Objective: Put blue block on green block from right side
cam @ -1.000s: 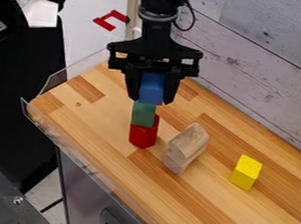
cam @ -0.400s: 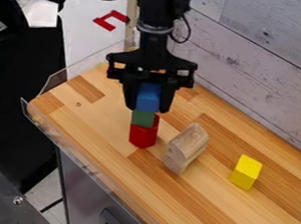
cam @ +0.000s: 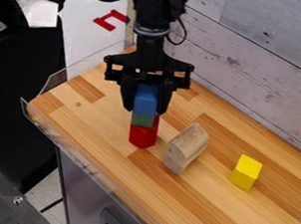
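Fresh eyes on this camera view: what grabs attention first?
The stack left of centre: the black gripper has the blue block between its fingers, right over the green block, with the red block beneath. Next, the bright yellow block, alone toward the right of the wooden work surface. Between them is a plain wooden block, its top rounded.

To the right of the red block (cam: 144,133), the wooden block (cam: 186,148) stands out of your way. Between it and the yellow block (cam: 246,172) you have a bare strip of tabletop (cam: 217,158).
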### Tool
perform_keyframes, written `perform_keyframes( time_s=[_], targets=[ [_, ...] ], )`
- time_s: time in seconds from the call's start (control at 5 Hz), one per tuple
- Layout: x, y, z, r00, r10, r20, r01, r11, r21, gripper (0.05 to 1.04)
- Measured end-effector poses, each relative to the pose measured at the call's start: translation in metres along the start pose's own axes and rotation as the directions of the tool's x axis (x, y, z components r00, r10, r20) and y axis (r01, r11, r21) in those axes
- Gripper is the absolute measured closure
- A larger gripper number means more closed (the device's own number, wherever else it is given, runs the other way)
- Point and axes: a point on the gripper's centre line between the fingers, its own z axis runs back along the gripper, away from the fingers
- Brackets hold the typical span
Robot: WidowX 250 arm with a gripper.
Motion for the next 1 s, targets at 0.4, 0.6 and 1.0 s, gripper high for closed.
perform_keyframes(
  time_s=[0.4,0.6,1.0],
  targets=[
    [0.0010,0.0007,0.0001,1.000,-0.002,0.003,0.002,1.000,-0.003,0.503],
    [0.0023,0.0023,0.0003,1.000,0.008,0.003,-0.008,1.000,-0.008,0.503],
    [0.0025,0.0023,-0.0002,1.000,0.018,-0.010,-0.018,1.000,-0.025,0.167]
  ],
)
